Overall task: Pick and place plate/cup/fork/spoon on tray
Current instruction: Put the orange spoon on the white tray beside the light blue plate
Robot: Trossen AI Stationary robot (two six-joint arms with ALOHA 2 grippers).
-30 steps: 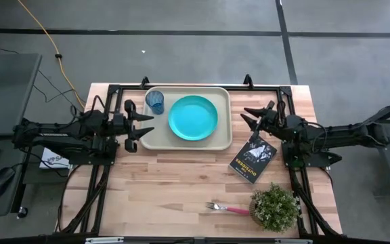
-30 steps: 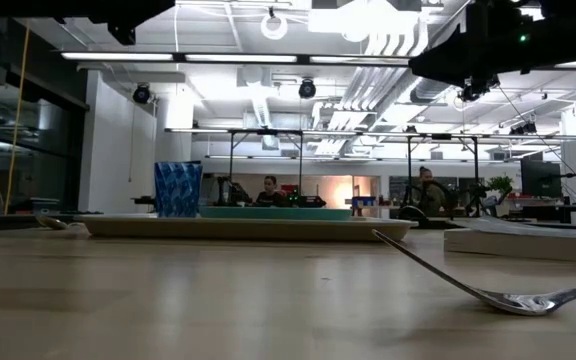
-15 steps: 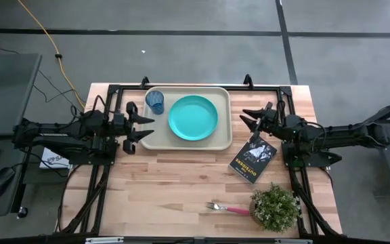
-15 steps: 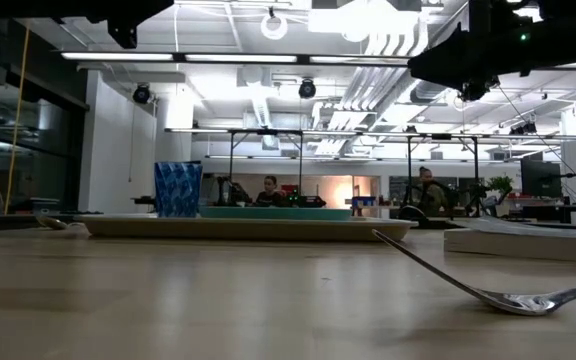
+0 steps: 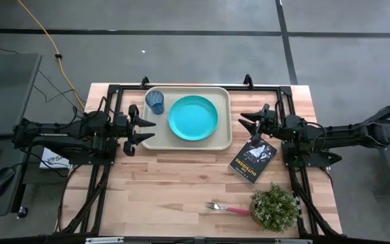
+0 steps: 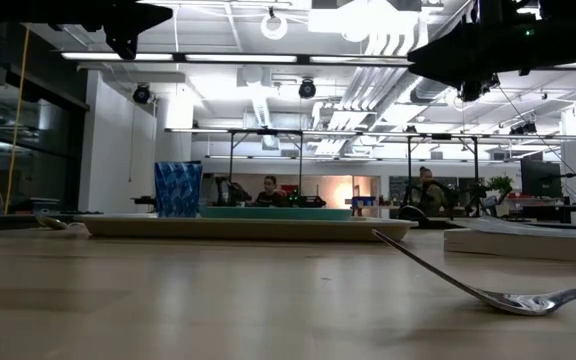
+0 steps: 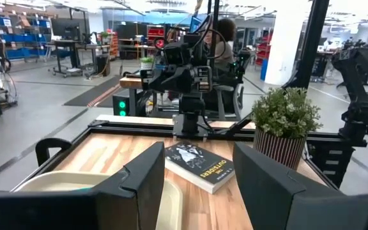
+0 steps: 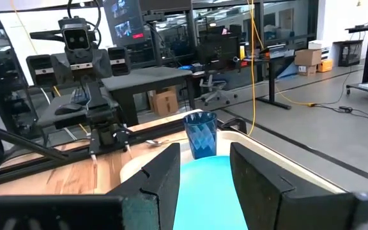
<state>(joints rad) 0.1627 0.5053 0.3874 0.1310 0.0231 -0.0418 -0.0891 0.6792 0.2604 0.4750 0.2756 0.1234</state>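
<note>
The tray (image 5: pixel 223 139) lies along the table's (image 5: pixel 161 190) far edge, with the plate (image 5: pixel 193 117) at its middle and the cup (image 5: pixel 156 102) in its far left corner. The fork (image 5: pixel 227 209) still waits near the front edge; I can't make out the spoon from above. Left gripper (image 5: pixel 147 129) and right gripper (image 5: pixel 244 121) hang open and empty at the tray's ends.

Even overhead light, soft shadows — ceiling lamps (image 6: pixel 268 57) glare (low view), near table (image 6: pixel 168 300) blurred.
</note>
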